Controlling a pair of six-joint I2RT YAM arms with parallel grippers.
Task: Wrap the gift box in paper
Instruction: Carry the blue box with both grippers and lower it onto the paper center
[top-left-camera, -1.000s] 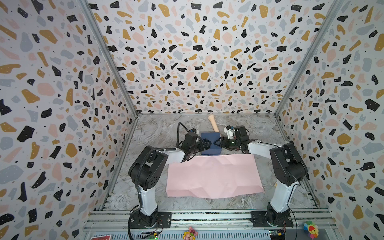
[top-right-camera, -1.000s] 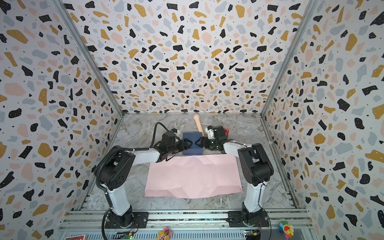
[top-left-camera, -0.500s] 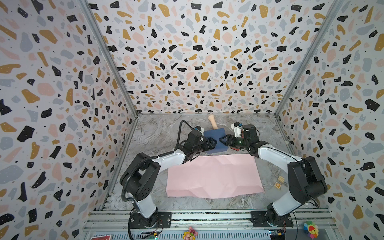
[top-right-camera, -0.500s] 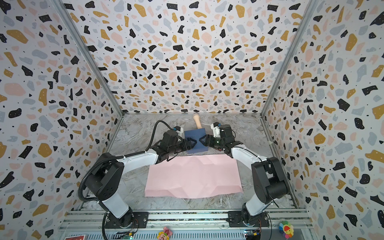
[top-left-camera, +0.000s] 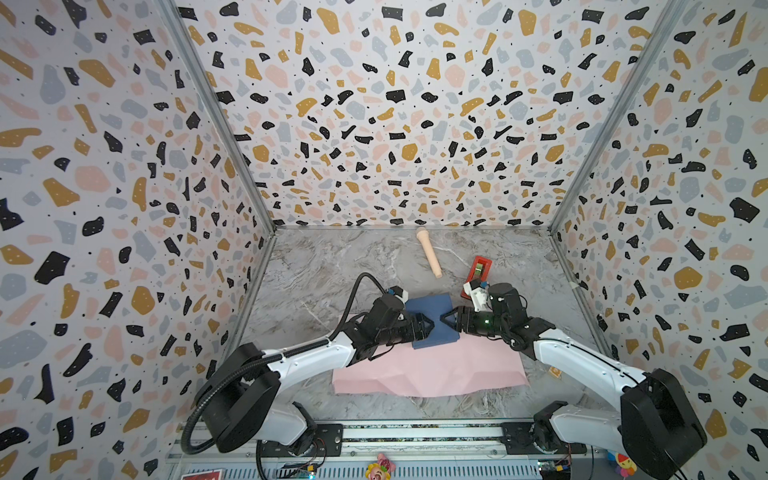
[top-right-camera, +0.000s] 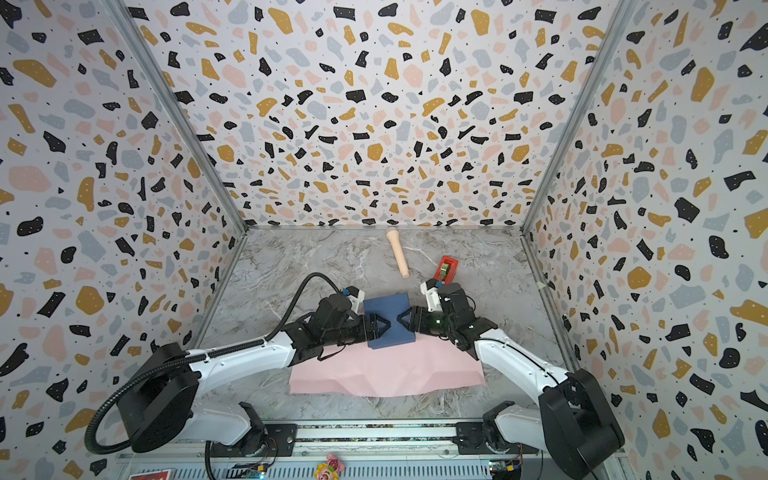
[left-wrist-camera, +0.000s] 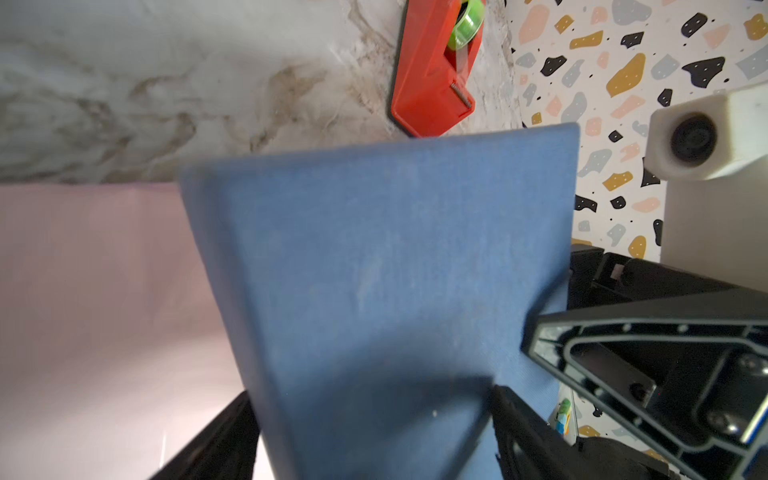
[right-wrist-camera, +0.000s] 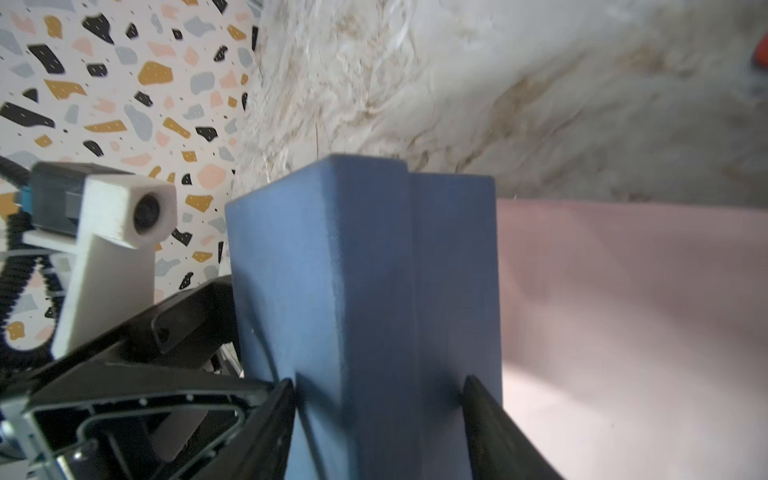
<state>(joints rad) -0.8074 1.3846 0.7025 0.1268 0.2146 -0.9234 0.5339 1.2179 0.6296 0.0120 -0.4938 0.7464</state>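
Gift box (top-left-camera: 429, 305), dark blue and matte, is out in the middle of the surface (top-left-camera: 324, 270), caught between both hands, and in both top views its near edge overlaps the far edge of the paper (top-left-camera: 432, 374). Left hand (top-left-camera: 427, 326) comes at it from the left with its jaws spread wide. The left wrist view shows a black finger (left-wrist-camera: 519, 432) against each side of the box, so it's got a proper grip. Right hand (top-left-camera: 447, 320) meets it from the opposite side, and the right wrist view has its fingers (right-wrist-camera: 270, 428) snug on the box too, one either side of the seam where lid meets base. The two sets of fingertips nearly meet over the top of the box. Honestly can't tell whether the box is clear of the paper or brushing it. Paper is lying pink side up toward the front, a bit creased along its near edge. Red tape dispenser (top-left-camera: 478, 270) with a green roll in it is just behind the right hand, and a beige toy microphone (top-left-camera: 428, 255) lies farther back near the rear wall, well apart from the box.
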